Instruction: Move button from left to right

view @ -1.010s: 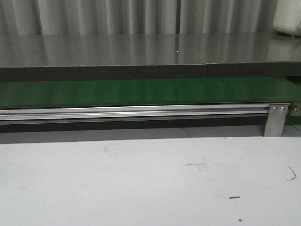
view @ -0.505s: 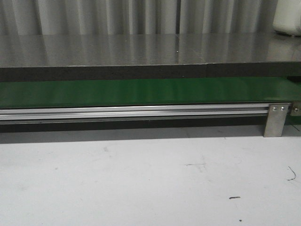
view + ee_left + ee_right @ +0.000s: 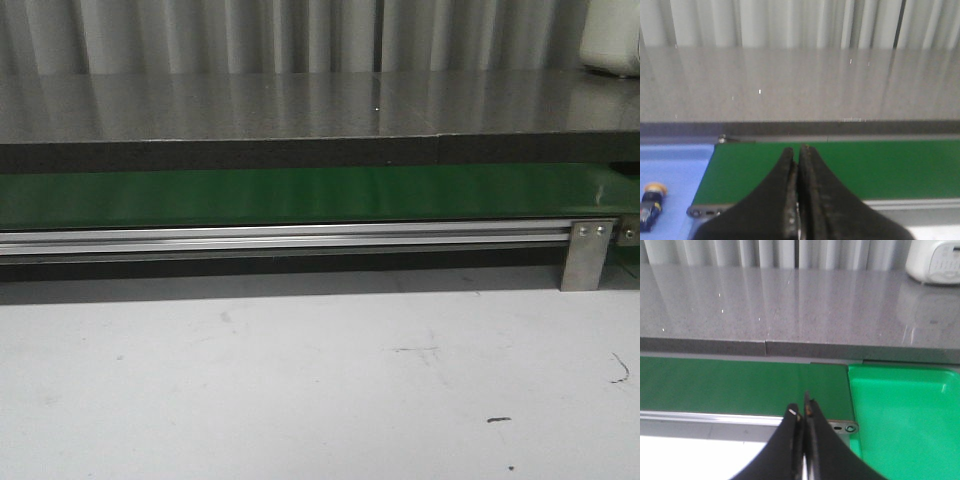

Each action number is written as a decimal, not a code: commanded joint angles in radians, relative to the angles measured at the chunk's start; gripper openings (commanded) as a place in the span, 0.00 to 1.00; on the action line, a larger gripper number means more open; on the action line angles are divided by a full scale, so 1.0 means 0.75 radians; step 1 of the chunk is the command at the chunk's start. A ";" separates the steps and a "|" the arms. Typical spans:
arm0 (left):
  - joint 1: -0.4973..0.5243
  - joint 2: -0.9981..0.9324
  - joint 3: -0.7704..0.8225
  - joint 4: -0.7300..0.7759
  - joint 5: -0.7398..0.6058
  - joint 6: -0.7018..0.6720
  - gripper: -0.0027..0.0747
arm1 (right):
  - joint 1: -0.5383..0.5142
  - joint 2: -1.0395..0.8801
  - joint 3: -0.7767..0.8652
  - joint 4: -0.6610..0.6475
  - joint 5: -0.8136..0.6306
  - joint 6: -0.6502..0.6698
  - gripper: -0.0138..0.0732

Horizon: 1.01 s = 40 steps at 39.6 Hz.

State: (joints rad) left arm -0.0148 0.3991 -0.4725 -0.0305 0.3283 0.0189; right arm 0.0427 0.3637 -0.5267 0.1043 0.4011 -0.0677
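The job has not begun: the button (image 3: 651,205), a small black body with an orange-yellow cap, lies on a blue surface (image 3: 677,165) just past the left end of the green belt (image 3: 300,195), seen only from the left wrist camera. The left gripper (image 3: 798,200) hangs over the belt's near edge with its fingers pressed together and nothing between them. The right gripper (image 3: 802,432) is likewise closed and empty, near the belt's right end beside a bright green tray (image 3: 905,410). The front camera shows the belt bare, with neither arm in view. Picking up, carrying across and setting down all appear to remain.
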 commanded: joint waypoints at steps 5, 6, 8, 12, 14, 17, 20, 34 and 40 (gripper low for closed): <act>0.000 0.145 -0.066 0.006 -0.020 -0.003 0.01 | -0.008 0.083 -0.070 0.003 -0.087 0.001 0.08; 0.000 0.145 -0.066 0.006 -0.023 -0.003 0.01 | -0.008 0.083 -0.070 0.003 -0.090 0.001 0.09; 0.000 0.145 -0.066 0.006 -0.028 -0.003 0.03 | -0.008 0.083 -0.070 0.003 -0.092 0.001 0.11; 0.000 0.145 -0.066 0.006 -0.053 -0.003 0.21 | -0.008 0.083 -0.070 0.003 -0.092 0.001 0.26; 0.000 0.145 -0.066 0.006 -0.060 -0.003 0.35 | -0.008 0.083 -0.070 0.003 -0.092 0.001 0.38; 0.000 0.145 -0.066 0.006 -0.062 -0.003 0.62 | -0.008 0.083 -0.070 0.003 -0.092 0.001 0.58; 0.000 0.145 -0.066 0.006 -0.062 -0.003 0.82 | -0.008 0.083 -0.070 0.003 -0.092 0.001 0.76; 0.001 0.183 -0.100 0.006 -0.057 -0.015 0.88 | -0.008 0.083 -0.070 0.003 -0.096 -0.001 0.90; 0.015 0.351 -0.280 0.027 0.000 -0.015 0.87 | -0.008 0.083 -0.070 0.003 -0.095 -0.001 0.90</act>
State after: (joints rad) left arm -0.0124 0.5863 -0.5737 -0.0174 0.3832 0.0188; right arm 0.0427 0.4134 -0.5422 0.1043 0.4089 -0.0677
